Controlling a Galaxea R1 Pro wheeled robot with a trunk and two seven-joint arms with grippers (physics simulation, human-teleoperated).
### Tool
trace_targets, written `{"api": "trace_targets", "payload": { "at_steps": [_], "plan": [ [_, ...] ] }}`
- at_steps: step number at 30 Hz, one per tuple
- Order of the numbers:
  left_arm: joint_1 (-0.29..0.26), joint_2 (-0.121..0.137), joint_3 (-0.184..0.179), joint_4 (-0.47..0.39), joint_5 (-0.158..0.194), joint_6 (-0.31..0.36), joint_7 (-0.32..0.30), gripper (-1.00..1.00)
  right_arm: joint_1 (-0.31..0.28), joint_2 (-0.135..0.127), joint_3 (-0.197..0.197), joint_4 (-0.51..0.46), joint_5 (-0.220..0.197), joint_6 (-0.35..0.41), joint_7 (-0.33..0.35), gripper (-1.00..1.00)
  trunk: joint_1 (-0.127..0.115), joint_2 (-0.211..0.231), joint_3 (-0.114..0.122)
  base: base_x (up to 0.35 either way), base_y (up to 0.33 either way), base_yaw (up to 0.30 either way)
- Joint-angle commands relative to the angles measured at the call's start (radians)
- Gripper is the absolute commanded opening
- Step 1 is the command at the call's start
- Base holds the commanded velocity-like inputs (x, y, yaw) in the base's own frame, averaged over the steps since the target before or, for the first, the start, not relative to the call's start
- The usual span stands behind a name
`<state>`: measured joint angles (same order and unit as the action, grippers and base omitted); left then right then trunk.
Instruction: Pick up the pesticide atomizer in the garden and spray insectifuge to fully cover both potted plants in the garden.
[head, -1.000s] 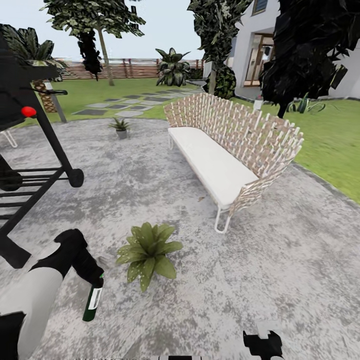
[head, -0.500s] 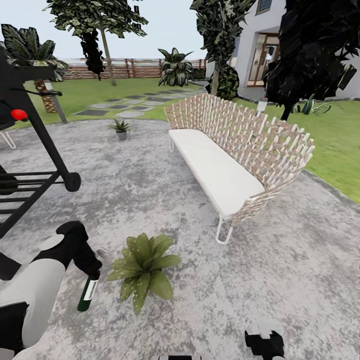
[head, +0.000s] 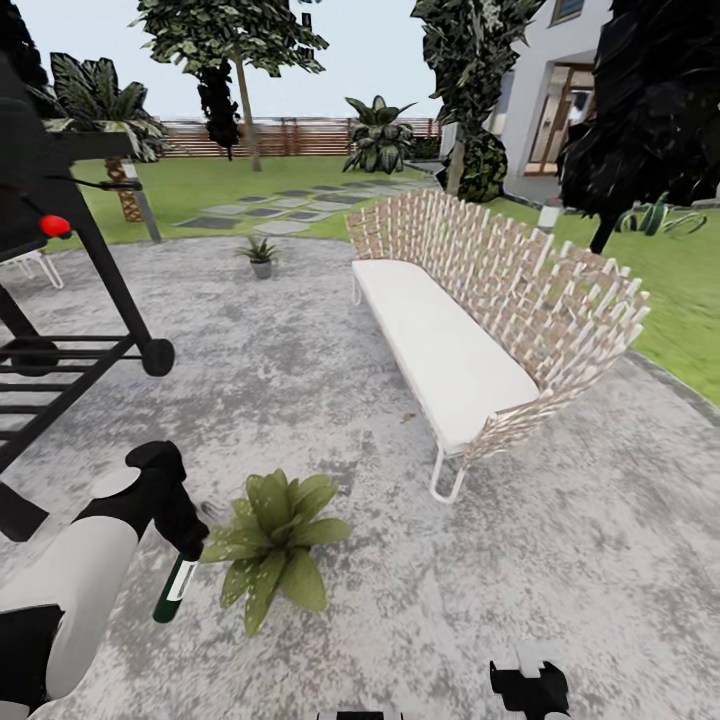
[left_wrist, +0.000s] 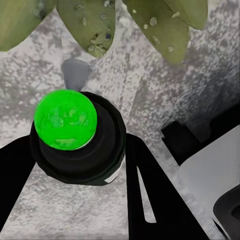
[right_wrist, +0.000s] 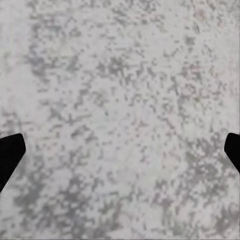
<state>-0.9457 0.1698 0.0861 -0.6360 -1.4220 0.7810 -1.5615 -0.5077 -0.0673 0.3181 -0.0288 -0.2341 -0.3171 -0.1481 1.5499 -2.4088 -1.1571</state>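
Bottle (head: 176, 588) hangs from my left gripper (head: 186, 548), fingers clamped on its upper part, body pointing down and tilted slightly. It's slim, dark green, w/ a white label strip along the side. In the left wrist view the bottle (left_wrist: 76, 137) sits between my two dark fingers (left_wrist: 150, 192), and the end facing the camera is a bright green disc set in a black ring. No red top visible from either angle.

Just beside the bottle is the broad-leaved plant (head: 270, 540), leaf tips nearly at my gripper; the wrist view has its speckled leaves (left_wrist: 90, 22) right past the bottle. Can't tell if leaf and bottle touch. Pot hidden under the leaves.

Right gripper (head: 530, 688) is low at the near edge of the head view. In the right wrist view its fingertips (right_wrist: 10, 155) stand wide apart at both sides of the picture, nothing between them, bare patio (right_wrist: 120, 110) beneath.

Room: open grey paving (head: 560, 540) to my right and ahead. Black grill (head: 60, 300) close on my left side. Wicker bench (head: 490, 320) ahead-right, its near leg well apart from the plant. Spiky plant (head: 261, 256) in a grey pot far ahead near the patio's edge, lawn (head: 200, 185) and fence (head: 300, 135) beyond.
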Motion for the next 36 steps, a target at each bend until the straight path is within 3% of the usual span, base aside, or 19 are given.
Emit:
{"api": "trace_targets", "payload": {
  "at_steps": [1, 7, 11, 15, 28, 36],
  "plan": [
    [-0.001, -0.001, 0.004, -0.001, -0.011, 0.011, -0.009, -1.00, 0.000, 0.000, 0.009, 0.000, -0.008, -0.002, -0.002, 1.00, 0.000, 0.000, -0.001, 0.279, -0.097, 0.209],
    [-0.001, -0.001, 0.003, -0.001, -0.006, 0.011, -0.009, -1.00, 0.000, 0.000, 0.009, 0.000, -0.008, -0.002, -0.002, 1.00, 0.000, 0.000, -0.001, 0.082, -0.018, 0.039],
    [-0.043, 0.000, 0.004, 0.016, -0.002, 0.011, -0.009, -1.00, 0.000, 0.000, 0.009, 0.000, -0.008, -0.002, -0.003, 1.00, 0.000, 0.000, -0.001, 0.002, 0.000, 0.169],
    [-0.049, -0.001, 0.005, 0.020, -0.005, 0.011, -0.009, -1.00, 0.000, 0.000, 0.009, 0.000, -0.008, -0.002, -0.002, 1.00, 0.000, 0.000, -0.001, 0.119, -0.064, 0.230],
    [-0.050, -0.001, -0.001, 0.019, -0.006, 0.011, -0.009, -1.00, 0.000, 0.000, 0.009, 0.000, -0.008, -0.002, -0.002, 1.00, 0.000, 0.000, -0.001, 0.087, -0.240, 0.017],
    [-0.050, -0.001, -0.002, 0.019, -0.006, 0.011, -0.009, -1.00, 0.000, 0.000, 0.009, 0.000, -0.008, -0.002, -0.002, 1.00, 0.000, 0.000, -0.001, 0.169, -0.224, 0.244]
  ]
}}
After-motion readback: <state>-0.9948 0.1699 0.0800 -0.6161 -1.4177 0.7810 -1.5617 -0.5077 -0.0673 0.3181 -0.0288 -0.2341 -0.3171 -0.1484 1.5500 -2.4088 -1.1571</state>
